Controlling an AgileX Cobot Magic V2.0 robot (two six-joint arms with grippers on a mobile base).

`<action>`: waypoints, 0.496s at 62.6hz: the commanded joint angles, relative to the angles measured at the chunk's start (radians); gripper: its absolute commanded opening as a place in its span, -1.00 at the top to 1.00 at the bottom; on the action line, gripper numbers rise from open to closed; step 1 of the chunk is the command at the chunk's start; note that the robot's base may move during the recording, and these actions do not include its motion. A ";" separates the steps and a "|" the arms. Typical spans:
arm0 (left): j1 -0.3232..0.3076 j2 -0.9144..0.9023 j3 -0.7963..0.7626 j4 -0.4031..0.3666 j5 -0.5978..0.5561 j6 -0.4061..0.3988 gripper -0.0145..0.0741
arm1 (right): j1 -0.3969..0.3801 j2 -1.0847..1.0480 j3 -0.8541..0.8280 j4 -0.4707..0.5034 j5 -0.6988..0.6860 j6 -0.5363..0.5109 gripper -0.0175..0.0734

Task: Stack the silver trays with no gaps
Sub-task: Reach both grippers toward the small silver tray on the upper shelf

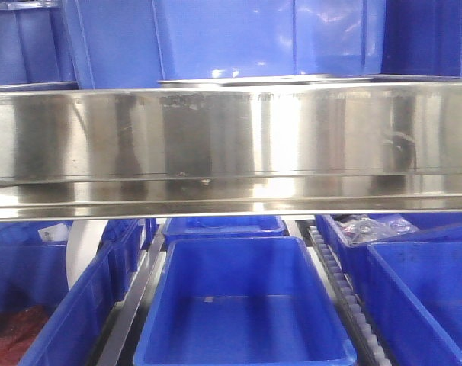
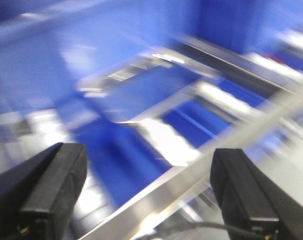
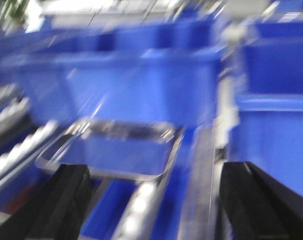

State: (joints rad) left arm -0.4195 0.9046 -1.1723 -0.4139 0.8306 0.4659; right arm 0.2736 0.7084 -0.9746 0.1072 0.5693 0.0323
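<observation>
Looking stiff, light and slippery, the silver tray (image 3: 111, 150) ahead of the spread right claw (image 3: 154, 171) wants pinching by its thin rim; left claw (image 2: 149, 155) spread too.

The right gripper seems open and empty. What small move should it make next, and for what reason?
Probably it should ease forward and down toward the near rim of the silver tray. The right gripper stands open with nothing between its fingers, and the tray lies ahead, in front of a blue bin. The view is blurred, so a slow approach seems wise.
</observation>
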 commanded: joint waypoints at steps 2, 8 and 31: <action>-0.097 0.120 -0.129 0.012 -0.057 0.003 -0.28 | 0.062 0.131 -0.134 0.008 0.012 -0.018 -0.76; -0.152 0.261 -0.245 0.072 -0.047 -0.085 -0.28 | 0.083 0.286 -0.251 0.008 0.107 -0.018 -0.76; -0.158 0.646 -0.609 0.387 0.167 -0.612 -0.28 | 0.052 0.737 -0.727 -0.025 0.512 0.085 -0.76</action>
State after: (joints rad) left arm -0.5723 1.5374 -1.7011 -0.0866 0.9966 -0.0219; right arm 0.3418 1.4026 -1.5984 0.1056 1.0447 0.0819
